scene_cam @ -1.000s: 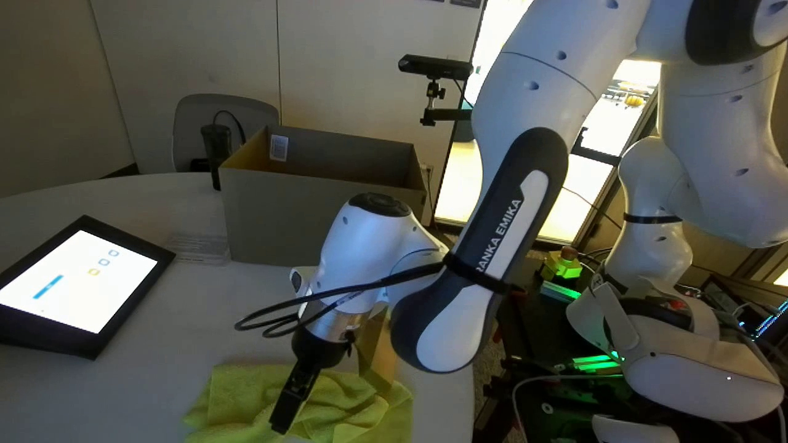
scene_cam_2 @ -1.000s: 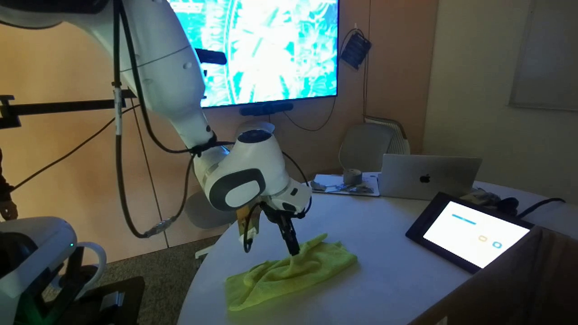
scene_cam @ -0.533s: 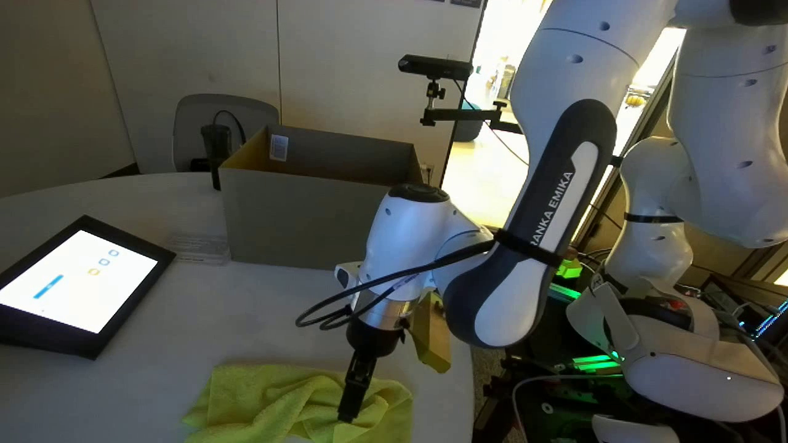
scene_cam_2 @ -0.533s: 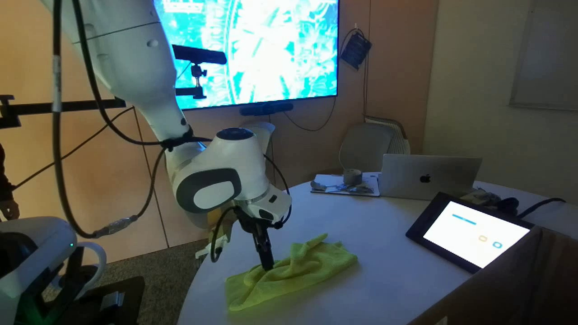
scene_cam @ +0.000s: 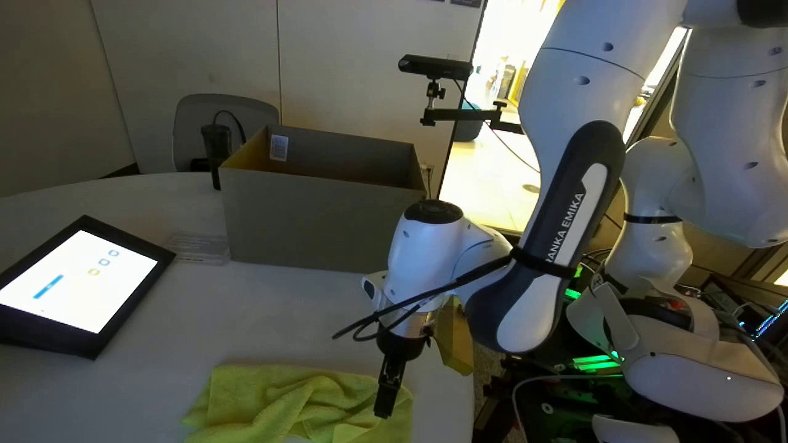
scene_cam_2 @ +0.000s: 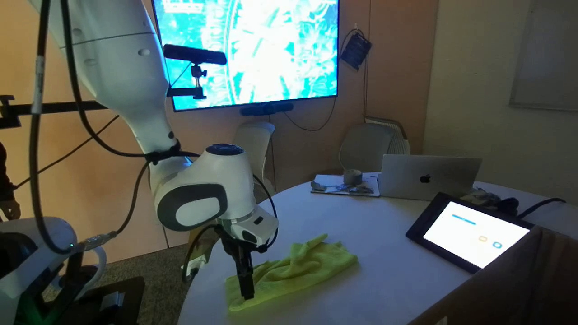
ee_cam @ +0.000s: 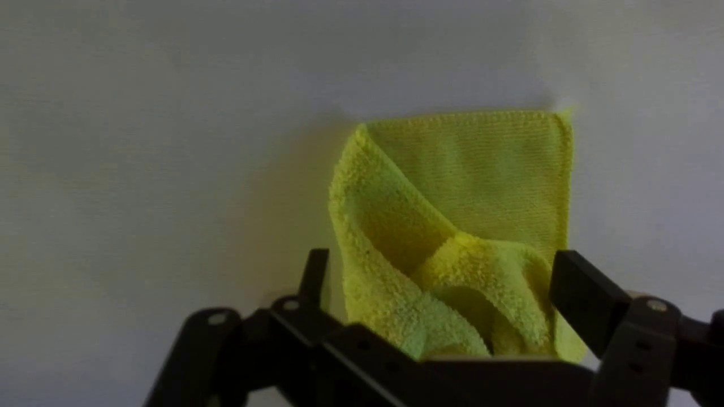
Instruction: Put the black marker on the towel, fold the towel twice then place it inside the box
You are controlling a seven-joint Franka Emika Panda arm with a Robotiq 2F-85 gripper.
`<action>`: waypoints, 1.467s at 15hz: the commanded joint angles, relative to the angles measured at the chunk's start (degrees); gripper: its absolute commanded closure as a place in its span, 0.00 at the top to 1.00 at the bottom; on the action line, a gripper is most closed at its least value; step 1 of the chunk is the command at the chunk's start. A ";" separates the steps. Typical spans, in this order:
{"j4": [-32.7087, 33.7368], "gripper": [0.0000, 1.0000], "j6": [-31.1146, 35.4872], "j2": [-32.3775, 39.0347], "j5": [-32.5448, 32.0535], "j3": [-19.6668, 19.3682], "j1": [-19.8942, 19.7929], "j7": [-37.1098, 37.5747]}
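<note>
Yellow-green towel [scene_cam: 258, 400]: in an exterior view, lies rumpled on the white table [scene_cam: 258, 307], beneath the gripper [scene_cam: 383, 411] and spreading to the left of it as seen.
Black gripper: points down, a little tilted, its tips over the right part of the towel as seen; whether they touch the cloth cannot be told.
Cardboard box [scene_cam: 308, 221]: upright on the table, well apart from the gripper and behind it as seen, open-topped, a white label [scene_cam: 279, 148] on an inner wall.
Black-framed tablet [scene_cam: 80, 283]: bright-screened, well to the left of the gripper.
White headset [scene_cam: 695, 369]: well to the right of the gripper, beyond the table's edge.
Silver laptop [scene_cam_2: 406, 174]: in an exterior view, lid raised, well beyond the gripper and to its right, near a roll of tape [scene_cam_2: 352, 177].
Gripper tips: in that same view, over the left end of the towel, most of the cloth lying to the right of them.
Box side: brown, well to the right of the gripper.
Fingers [ee_cam: 585, 294]: in the wrist view, spread wide apart.
Towel folds: bunched between the fingers as seen, a flat hemmed corner showing beyond them; one finger just beside the cloth, the other across its edge.
</note>
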 commanded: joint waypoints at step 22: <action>0.45 0.05 -0.17 3.80 -4.86 -9.98 10.48 6.57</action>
